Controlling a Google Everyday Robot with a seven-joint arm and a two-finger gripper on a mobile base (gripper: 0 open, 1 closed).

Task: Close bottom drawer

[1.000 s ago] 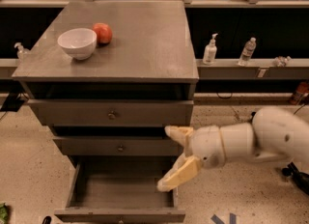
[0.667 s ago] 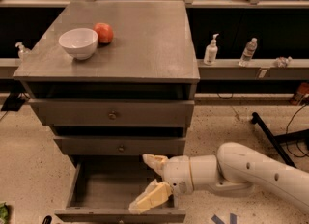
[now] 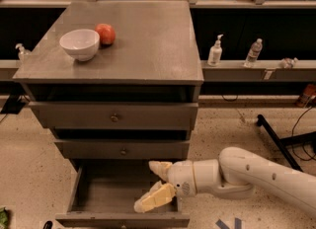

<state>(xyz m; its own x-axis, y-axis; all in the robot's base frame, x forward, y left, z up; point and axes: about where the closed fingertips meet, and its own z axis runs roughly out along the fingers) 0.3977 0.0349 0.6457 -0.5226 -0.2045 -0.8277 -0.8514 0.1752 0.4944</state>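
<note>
The bottom drawer (image 3: 94,188) of the grey cabinet is pulled out, its plain boxy inside empty and its front panel (image 3: 118,219) at the lower edge of the view. My gripper (image 3: 152,183) hangs over the drawer's right half, just behind the front panel. Its two cream fingers are spread apart, one (image 3: 159,166) near the middle drawer and one (image 3: 152,199) low in the drawer. It holds nothing. The white arm (image 3: 247,176) reaches in from the right.
The middle drawer (image 3: 122,150) and top drawer (image 3: 114,117) are shut. A white bowl (image 3: 79,44) and a red apple (image 3: 105,33) sit on the cabinet top. Bottles (image 3: 215,51) stand on a shelf at the right. A black stand leg (image 3: 279,139) lies on the floor.
The arm has swung left and down, bringing the gripper from beside the cabinet's right edge to over the open bottom drawer. The drawer has not moved.
</note>
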